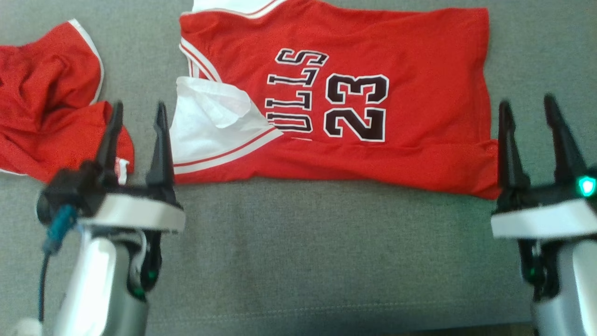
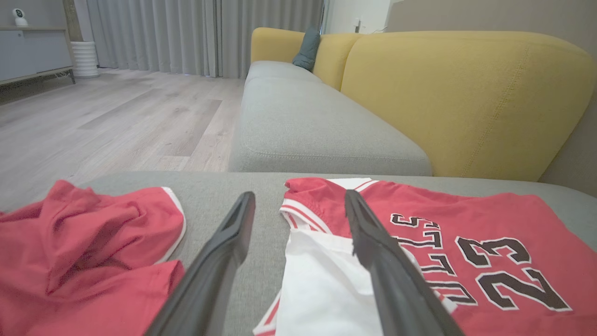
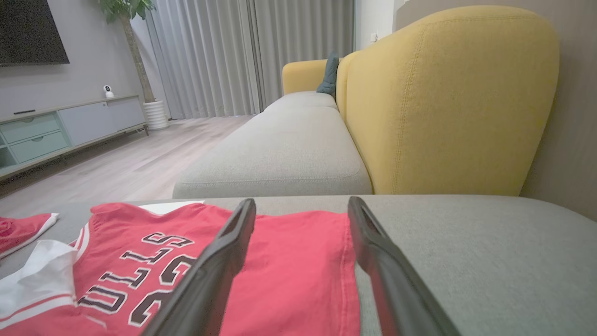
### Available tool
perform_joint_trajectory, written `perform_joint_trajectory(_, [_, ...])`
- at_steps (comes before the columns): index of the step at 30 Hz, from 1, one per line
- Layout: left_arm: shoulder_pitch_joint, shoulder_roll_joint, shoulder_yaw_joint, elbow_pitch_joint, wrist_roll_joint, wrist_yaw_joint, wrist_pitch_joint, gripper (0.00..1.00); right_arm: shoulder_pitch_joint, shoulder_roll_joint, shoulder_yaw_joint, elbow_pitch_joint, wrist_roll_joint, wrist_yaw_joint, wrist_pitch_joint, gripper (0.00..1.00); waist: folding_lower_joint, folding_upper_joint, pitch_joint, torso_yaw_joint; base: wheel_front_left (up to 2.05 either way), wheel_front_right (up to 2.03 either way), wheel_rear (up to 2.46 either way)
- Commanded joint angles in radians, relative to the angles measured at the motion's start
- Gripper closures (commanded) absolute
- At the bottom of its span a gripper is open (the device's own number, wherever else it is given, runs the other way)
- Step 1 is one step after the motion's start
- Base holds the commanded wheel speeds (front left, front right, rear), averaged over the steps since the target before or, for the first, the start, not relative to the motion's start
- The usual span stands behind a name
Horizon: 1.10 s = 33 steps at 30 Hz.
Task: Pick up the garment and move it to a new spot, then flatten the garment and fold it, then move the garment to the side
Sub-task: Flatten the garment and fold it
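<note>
On the left of the grey seat (image 1: 303,242) lie crumpled red shorts (image 1: 46,102). The left gripper (image 1: 138,107) stands with its fingers apart over the narrow grey strip between the shorts and the jersey (image 1: 419,46) (the white neck end is turned toward this gripper). The jersey lies flat in the middle, its near edge almost straight, with a wide band of seat before it. The right gripper (image 1: 527,102), fingers also apart, stands at the jersey's right edge.

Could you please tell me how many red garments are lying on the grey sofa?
2. A red number 23 jersey lies spread in the middle; a crumpled red garment with white trim sits at the left. Others could lie outside the frame.
</note>
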Motion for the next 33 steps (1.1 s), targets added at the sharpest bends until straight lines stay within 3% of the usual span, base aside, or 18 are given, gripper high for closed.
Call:
perform_joint_trajectory(1, [0.003, 0.012, 0.035, -0.044, 0.011, 0.009, -0.009, 0.00, 0.025, 0.002, 0.019, -0.046, -0.011, -0.001, 0.004, 0.00, 0.0000, 0.0000, -0.015, 0.002, 0.00, 0.00, 0.00])
perform_joint_trajectory(19, [0.119, 0.014, 0.029, -0.051, 0.011, 0.039, -0.012, 0.00, 0.137, 0.037, 0.025, -0.077, 0.001, -0.001, 0.045, 0.00, 0.0000, 0.0000, -0.063, 0.008, 0.00, 0.00, 0.00])
perform_joint_trajectory(24, [0.106, 0.021, 0.003, -0.035, 0.011, 0.023, 0.014, 0.00, 0.135, 0.033, 0.013, -0.056, 0.013, -0.001, 0.058, 0.00, 0.0000, 0.0000, -0.052, 0.012, 0.00, 0.00, 0.00])
perform_joint_trajectory(33, [0.060, 0.022, -0.025, 0.082, -0.045, -0.020, 0.161, 0.00, 0.125, 0.019, -0.015, 0.053, 0.049, -0.001, 0.212, 0.00, 0.0000, 0.0000, 0.011, 0.009, 0.00, 0.00, 0.00])
